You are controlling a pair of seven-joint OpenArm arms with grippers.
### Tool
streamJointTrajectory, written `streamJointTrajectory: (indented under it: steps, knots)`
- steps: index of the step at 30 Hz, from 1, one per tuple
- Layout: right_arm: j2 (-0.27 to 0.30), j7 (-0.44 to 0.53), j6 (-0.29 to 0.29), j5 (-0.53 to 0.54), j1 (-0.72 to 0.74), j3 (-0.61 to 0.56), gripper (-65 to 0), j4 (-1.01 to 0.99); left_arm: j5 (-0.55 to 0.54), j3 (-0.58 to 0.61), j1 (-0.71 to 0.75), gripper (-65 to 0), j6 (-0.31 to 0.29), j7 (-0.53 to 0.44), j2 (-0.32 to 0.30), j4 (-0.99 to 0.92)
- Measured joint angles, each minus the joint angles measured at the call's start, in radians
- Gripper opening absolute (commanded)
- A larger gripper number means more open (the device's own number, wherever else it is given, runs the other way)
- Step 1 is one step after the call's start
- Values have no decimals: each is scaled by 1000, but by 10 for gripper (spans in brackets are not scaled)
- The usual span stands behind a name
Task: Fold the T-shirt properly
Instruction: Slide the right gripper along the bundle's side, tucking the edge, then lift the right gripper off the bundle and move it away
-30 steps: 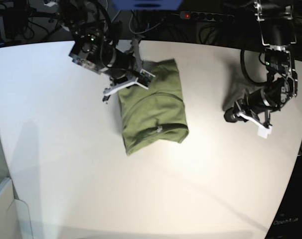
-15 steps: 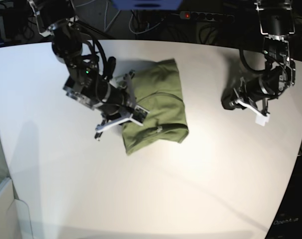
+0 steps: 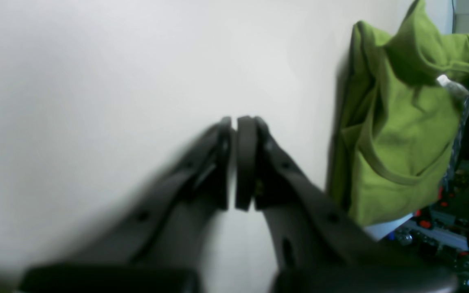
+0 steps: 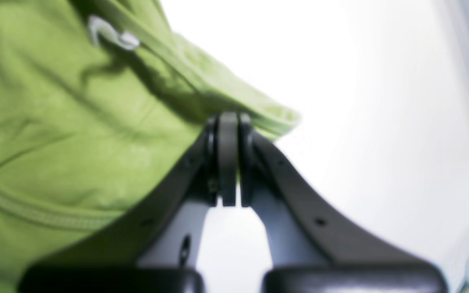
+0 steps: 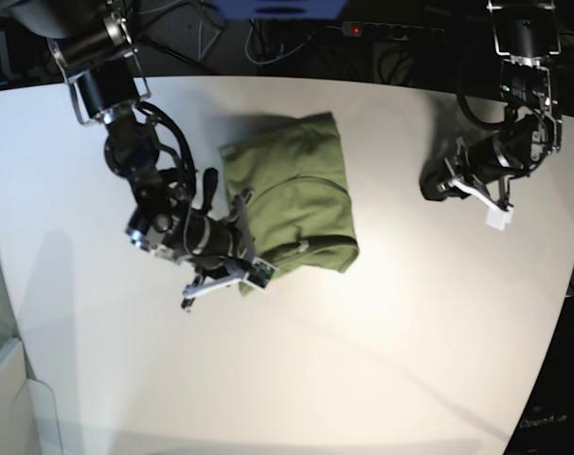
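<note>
- T-shirt point(image 5: 292, 199): olive-green, folded into a compact rectangle, lies flat on the white table point(image 5: 363, 360), upper centre of base view. Long axis runs top-to-bottom w/ a slight tilt; lower edge forms a rolled fold.
- Small white label point(image 5: 301, 247) sits on the top layer near the lower fold; in right wrist view it shows upper left point(image 4: 110, 34), blurred.
- Right gripper point(image 5: 232, 278): centre-left of base view, at the shirt's lower-left corner. Arm comes down from upper left of frame.
- Right gripper state: right wrist view point(image 4: 228, 156) shows jaws pressed together, pads in contact, no cloth between them. Tips sit at the hem edge of the fabric; touching or just above, cannot tell.
- Left gripper point(image 5: 495, 210): far right of base view, well apart from the shirt, over bare table.
- Left gripper state: left wrist view point(image 3: 236, 162) shows jaws fully closed, only a hairline seam between pads, nothing held.
- Left wrist view: shirt point(image 3: 401, 122) appears at right edge of frame, bare table fills the rest.
- Bkgd: power strip point(image 5: 393, 31) w/ red switch and dark cables along top edge of base view, beyond the table rim.
</note>
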Motion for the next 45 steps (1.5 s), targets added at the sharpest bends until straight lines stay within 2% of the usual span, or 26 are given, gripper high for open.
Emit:
streamJointTrajectory:
  steps: [5, 12, 17, 26, 30, 34, 39, 45]
  knots:
    - [-19, 112, 0, 0, 10, 0, -650, -133, 2, 0, 0, -624, 0, -1, 0, 1]
    - [-21, 219, -1, 0, 7, 0, -650, -282, 1, 0, 0, -624, 0, 0, 0, 1]
    - [-21, 235, -1, 2, 6, 0, -650, -294, 1, 0, 0, -624, 1, 0, 0, 1]
    - [55, 213, -1, -3, -16, 6, -650, -40, 1, 4, -3, -624, 0, 8, -8, 1]
    - [76, 130, 0, -4, -51, 13, -650, 57, 44, 3, 14, -624, 25, 29, -29, 72]
    - [80, 124, 0, -2, -141, 127, -650, 146, 39, 5, 47, -624, 24, 34, -58, 172]
    - [110, 114, -4, -9, -301, 240, -650, 256, 38, 0, 77, -624, 21, 31, -80, 241]
    - [101, 120, 0, -5, -457, 259, -650, 350, 50, -47, 118, -624, 21, 39, -94, 251]
